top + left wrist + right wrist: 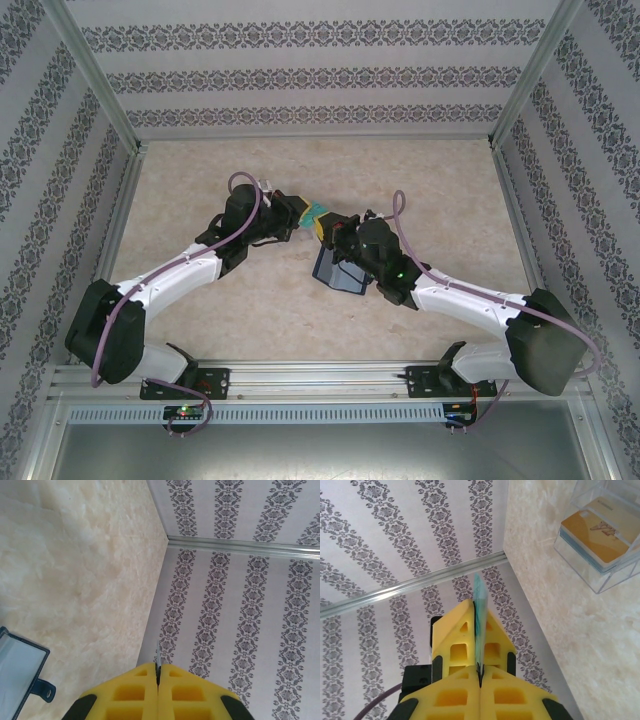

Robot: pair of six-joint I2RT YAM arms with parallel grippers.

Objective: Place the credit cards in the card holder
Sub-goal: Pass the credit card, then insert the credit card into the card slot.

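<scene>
A teal credit card [316, 211] hangs in the air between both grippers at the table's middle. My left gripper [303, 213] is shut on one end of it, and in the left wrist view the card [158, 652] shows edge-on, sticking out of the shut yellow tips [158, 672]. My right gripper [328, 228] is shut on the other end. In the right wrist view the card [480, 605] runs from my tips [480, 672] into the left gripper's yellow fingers [457, 650]. The card holder [338, 272] lies open on the table under the right wrist, and its clasp corner [20, 675] shows at lower left.
A clear plastic box [620, 565] stands on the table with an orange card [600, 527] on top of the stack inside it. Patterned walls [320, 70] with metal posts enclose the table on three sides. The beige tabletop [200, 310] spreads around the arms.
</scene>
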